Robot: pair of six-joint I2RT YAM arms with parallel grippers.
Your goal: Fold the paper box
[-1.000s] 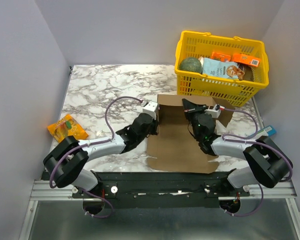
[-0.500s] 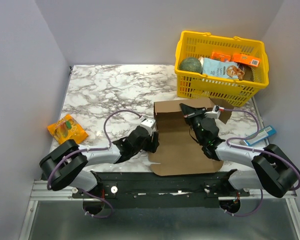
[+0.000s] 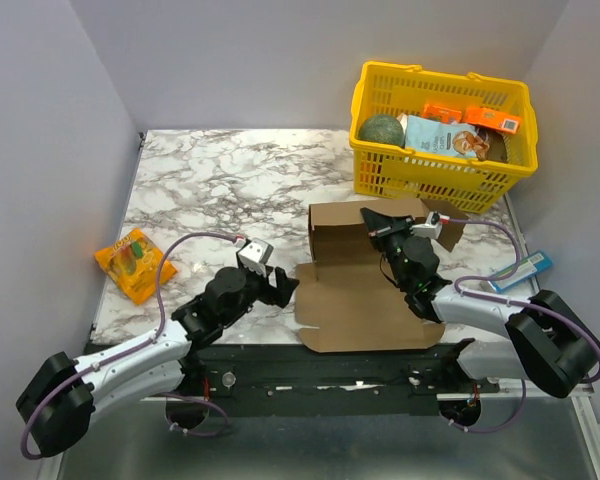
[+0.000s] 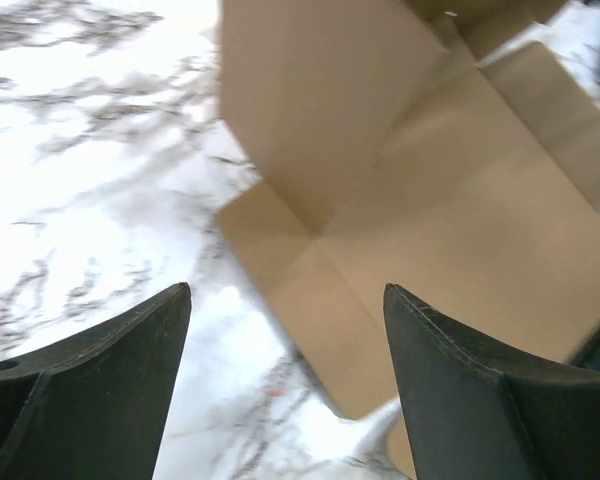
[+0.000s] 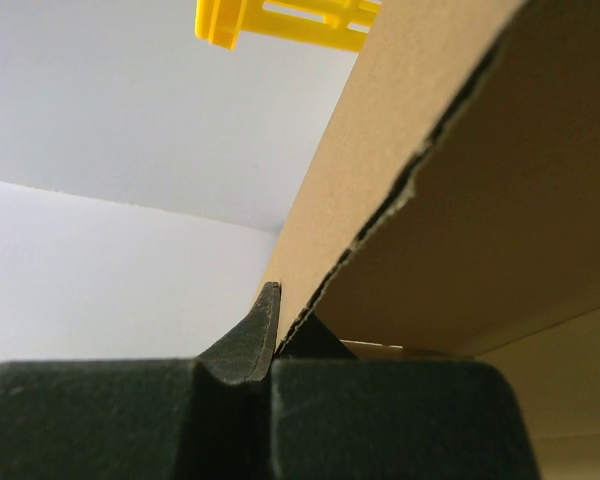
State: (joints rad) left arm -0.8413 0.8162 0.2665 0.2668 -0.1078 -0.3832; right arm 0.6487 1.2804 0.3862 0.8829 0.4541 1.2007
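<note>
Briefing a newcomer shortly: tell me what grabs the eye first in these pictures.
The brown paper box lies half-unfolded at the table's near middle, with one panel standing up, pinched at its edge by the shut right fingers. The left fingers gape open just left of it, holding nothing. A bright yellow basket of groceries sits in the far right corner.

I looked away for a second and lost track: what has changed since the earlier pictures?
The left gripper opened, let go of the box at its left side and drew back toward its base. The box slid slightly nearer. Unchanged: the right gripper shut on the raised rear flap; basket and orange packet in place.
</note>
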